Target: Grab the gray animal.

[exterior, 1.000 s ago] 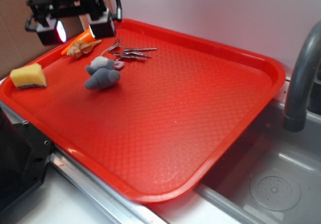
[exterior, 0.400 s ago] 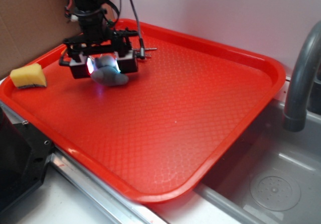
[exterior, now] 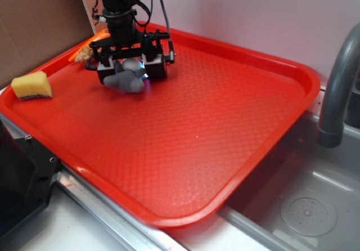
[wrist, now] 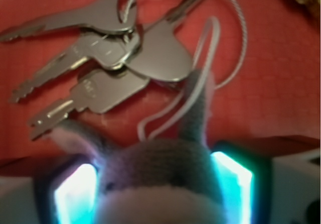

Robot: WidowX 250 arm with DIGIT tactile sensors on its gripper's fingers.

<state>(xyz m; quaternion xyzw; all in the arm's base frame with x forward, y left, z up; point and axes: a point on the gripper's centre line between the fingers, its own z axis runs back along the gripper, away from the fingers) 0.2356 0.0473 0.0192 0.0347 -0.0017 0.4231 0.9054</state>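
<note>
The gray animal (exterior: 125, 83), a fuzzy gray plush mouse with a whitish patch, lies at the back left of the red tray (exterior: 225, 121). My gripper (exterior: 131, 74) stands straight over it, a finger on each side. In the wrist view the mouse (wrist: 160, 169) fills the space between the two glowing pads (wrist: 75, 194), and both pads touch its sides. The gripper (wrist: 155, 199) is shut on it. Both ears and a white cord stick out ahead of the jaws.
A bunch of metal keys (wrist: 100, 78) lies just beyond the mouse. A tan seashell (exterior: 84, 54) sits behind the gripper, a yellow sponge wedge (exterior: 32, 85) at the tray's left edge. A gray faucet (exterior: 337, 93) and sink (exterior: 304, 206) are on the right.
The gripper came down from the tray's back left corner onto the mouse, and its fingers have drawn in against the mouse's sides. The mouse has shifted slightly to the right.
</note>
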